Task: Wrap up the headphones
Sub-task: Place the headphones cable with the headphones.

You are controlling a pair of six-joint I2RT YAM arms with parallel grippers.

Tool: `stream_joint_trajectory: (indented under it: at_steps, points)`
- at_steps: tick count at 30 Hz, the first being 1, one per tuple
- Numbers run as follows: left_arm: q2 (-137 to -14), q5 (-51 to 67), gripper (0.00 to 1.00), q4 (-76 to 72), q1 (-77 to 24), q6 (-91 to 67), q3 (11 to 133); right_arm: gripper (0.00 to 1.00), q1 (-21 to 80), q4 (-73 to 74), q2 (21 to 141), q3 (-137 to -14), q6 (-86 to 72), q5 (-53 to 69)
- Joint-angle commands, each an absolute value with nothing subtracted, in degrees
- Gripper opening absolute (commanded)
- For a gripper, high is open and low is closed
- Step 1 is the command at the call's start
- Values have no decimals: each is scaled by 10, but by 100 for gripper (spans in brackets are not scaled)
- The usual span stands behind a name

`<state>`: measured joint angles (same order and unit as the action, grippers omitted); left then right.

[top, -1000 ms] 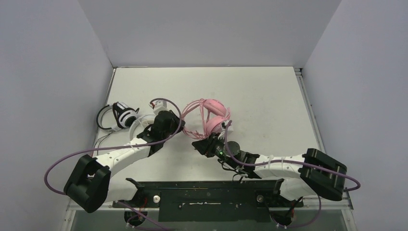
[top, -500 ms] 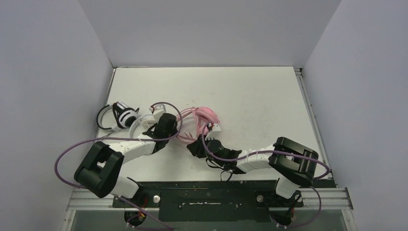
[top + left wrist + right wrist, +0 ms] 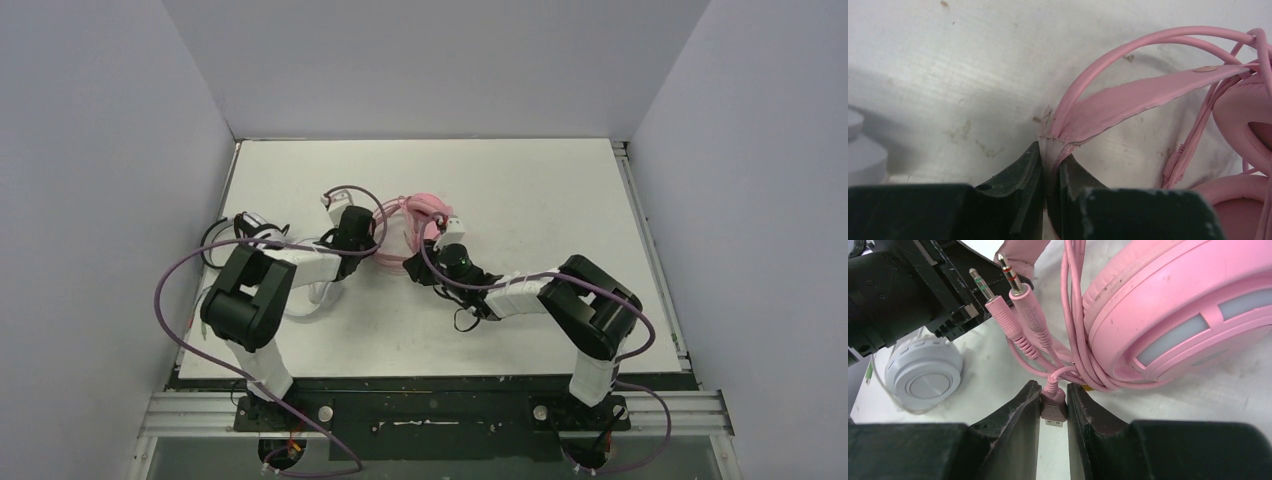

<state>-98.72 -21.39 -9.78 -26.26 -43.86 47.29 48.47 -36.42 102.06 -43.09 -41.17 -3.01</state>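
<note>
The pink headset (image 3: 428, 208) lies around the middle of the table (image 3: 540, 190), its pink cable (image 3: 1073, 315) bunched against one ear cup. On its left side, the left gripper (image 3: 1050, 155) is pinched on the middle of the headband (image 3: 1128, 105). On its near side, the right gripper (image 3: 1054, 388) pinches the cable's USB plug (image 3: 1053, 411), with two audio plugs (image 3: 1018, 315) just beside. A white ear cup (image 3: 923, 375) lies left of the pink headset.
</note>
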Motion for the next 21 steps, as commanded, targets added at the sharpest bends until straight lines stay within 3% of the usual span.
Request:
stream_joint_trajectory:
  at_steps: [1, 3, 7, 11, 13, 17, 21]
  points:
    - [-1043, -178, 6, -137, -244, -417, 554, 6, 453, -365, 1038, -479, -364, -4]
    - [-1068, -167, 18, -112, -240, -409, 582, 10, 442, -350, 1040, -490, -360, 15]
    - [-1062, -162, 38, -47, -238, -389, 617, 30, 433, -337, 1007, -479, -349, 27]
    - [-1021, -169, 76, -16, -236, -363, 619, 53, 432, -319, 943, -441, -336, 22]
    - [-996, -175, 88, -2, -235, -353, 621, 67, 431, -303, 903, -418, -324, 15]
    - [-922, -189, 97, 40, -236, -334, 599, 98, 431, -267, 804, -375, -290, -15]
    - [-820, -179, 97, 37, -244, -318, 531, 100, 430, -216, 701, -338, -250, -57]
